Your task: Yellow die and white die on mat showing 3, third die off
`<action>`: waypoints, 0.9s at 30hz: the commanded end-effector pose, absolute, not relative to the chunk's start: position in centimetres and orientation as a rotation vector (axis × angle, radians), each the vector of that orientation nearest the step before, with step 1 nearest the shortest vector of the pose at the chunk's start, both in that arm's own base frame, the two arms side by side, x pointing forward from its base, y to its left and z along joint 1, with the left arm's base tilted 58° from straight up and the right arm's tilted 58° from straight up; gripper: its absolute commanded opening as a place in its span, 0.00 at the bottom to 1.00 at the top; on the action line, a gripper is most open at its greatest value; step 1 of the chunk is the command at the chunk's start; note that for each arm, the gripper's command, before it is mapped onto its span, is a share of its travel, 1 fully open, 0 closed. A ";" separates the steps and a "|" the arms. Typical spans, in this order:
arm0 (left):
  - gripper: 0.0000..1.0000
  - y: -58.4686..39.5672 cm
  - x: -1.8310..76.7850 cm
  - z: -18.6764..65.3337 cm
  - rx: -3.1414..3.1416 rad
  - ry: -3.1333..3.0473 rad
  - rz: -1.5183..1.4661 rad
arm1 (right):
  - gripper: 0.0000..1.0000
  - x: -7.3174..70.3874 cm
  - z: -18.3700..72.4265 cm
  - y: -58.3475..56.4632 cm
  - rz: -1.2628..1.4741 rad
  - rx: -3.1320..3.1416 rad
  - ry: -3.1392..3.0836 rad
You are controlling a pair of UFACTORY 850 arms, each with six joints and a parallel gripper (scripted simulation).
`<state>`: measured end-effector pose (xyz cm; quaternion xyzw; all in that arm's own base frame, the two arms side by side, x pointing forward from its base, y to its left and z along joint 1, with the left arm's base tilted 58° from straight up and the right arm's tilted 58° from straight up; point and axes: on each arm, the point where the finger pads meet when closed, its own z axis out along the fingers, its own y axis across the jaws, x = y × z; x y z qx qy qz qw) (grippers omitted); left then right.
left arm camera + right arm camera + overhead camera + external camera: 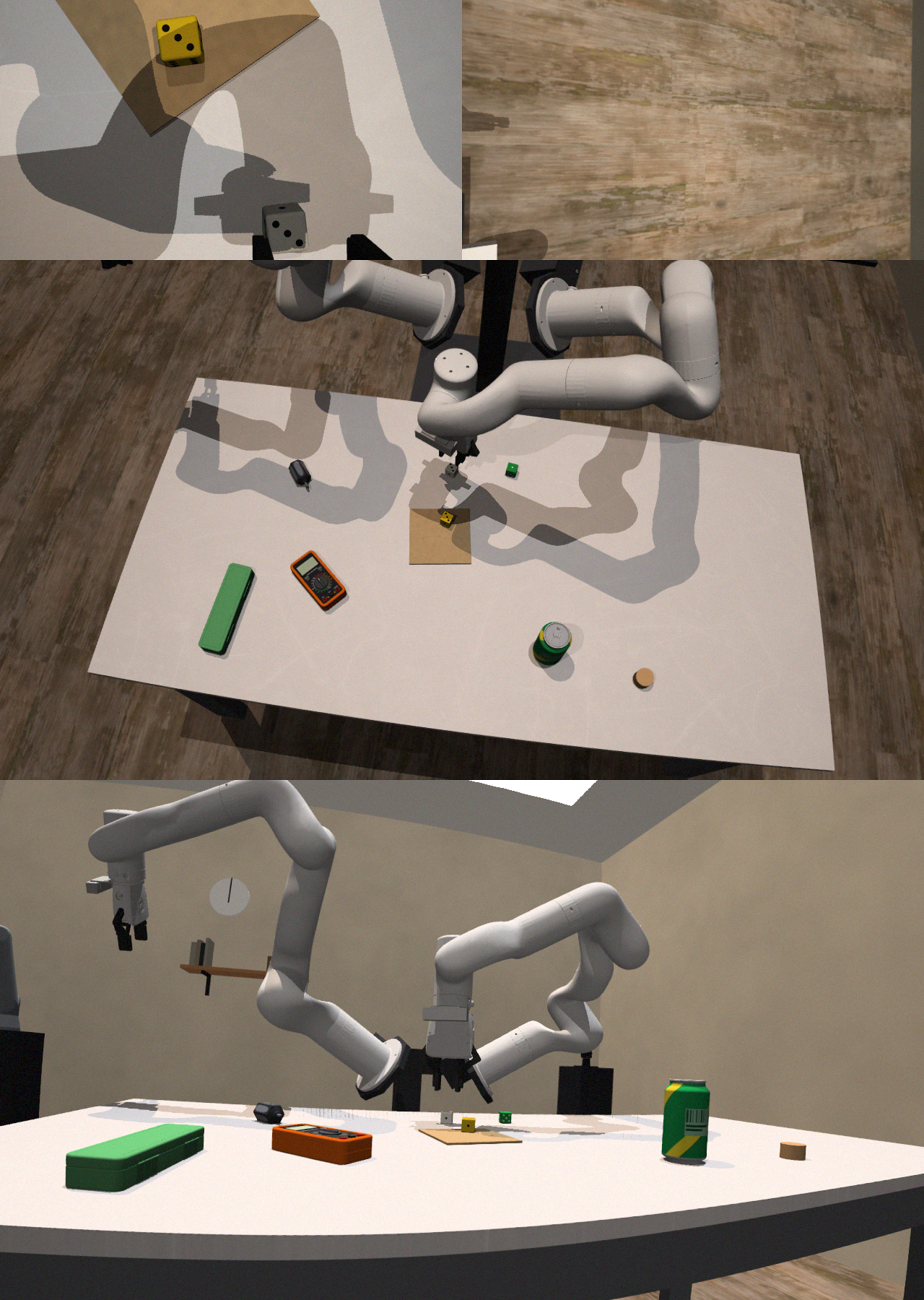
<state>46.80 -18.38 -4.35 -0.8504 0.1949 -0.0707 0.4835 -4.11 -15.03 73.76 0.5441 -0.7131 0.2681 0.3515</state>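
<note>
The yellow die (pixel 447 519) (pixel 468 1125) (pixel 178 43) sits flat on the tan mat (pixel 426 549) (pixel 452 1137) (pixel 238 43) with 3 on top. The white die (pixel 451 469) (pixel 446 1117) (pixel 283 235) sits flat on the table behind the mat, 3 on top. The green die (pixel 511 469) (pixel 504 1116) is off the mat, 1 on top. My left gripper (pixel 447 1086) (pixel 310 246) is partly open and empty, above the table; in the left wrist view one fingertip overlaps the white die's lower left. My right gripper (pixel 133 940) is open and empty, high up, away from the dice.
A dark faceted object (pixel 299 472) (pixel 268 1113), an orange multimeter (pixel 318 580) (pixel 320 1144) and a green case (pixel 226 607) (pixel 135 1156) lie on one side. A green can (pixel 551 643) (pixel 685 1120) and a small wooden disc (pixel 644 677) (pixel 792 1150) stand on the other.
</note>
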 end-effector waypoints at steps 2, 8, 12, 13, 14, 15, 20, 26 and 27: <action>0.43 -18.0 47.0 -4.6 -2.072 0.475 -0.174 | 1.00 -4.1 73.8 -15.0 0.695 1.407 -1.844; 0.43 -17.2 47.3 -5.1 -2.072 0.475 -0.174 | 1.00 -4.1 73.8 -15.0 0.695 1.407 -1.844; 0.43 -16.7 47.5 -5.5 -2.072 0.475 -0.174 | 1.00 -4.1 73.8 -15.0 0.695 1.407 -1.844; 0.43 -16.6 47.5 -5.6 -2.072 0.475 -0.174 | 1.00 -4.1 73.8 -15.0 0.695 1.407 -1.844; 0.43 -16.5 47.6 -5.6 -2.072 0.475 -0.174 | 1.00 -4.1 73.8 -15.0 0.695 1.407 -1.844; 0.43 -16.3 47.6 -5.7 -2.072 0.475 -0.174 | 1.00 -4.1 73.8 -15.0 0.695 1.407 -1.844; 0.43 -16.0 47.7 -5.9 -2.072 0.475 -0.174 | 1.00 -4.1 73.8 -15.0 0.695 1.407 -1.844; 0.43 -15.6 47.9 -6.2 -2.072 0.475 -0.174 | 1.00 -4.1 73.8 -15.0 0.695 1.407 -1.844; 0.43 -15.6 47.9 -6.2 -2.072 0.475 -0.174 | 1.00 -4.1 73.8 -15.0 0.695 1.407 -1.844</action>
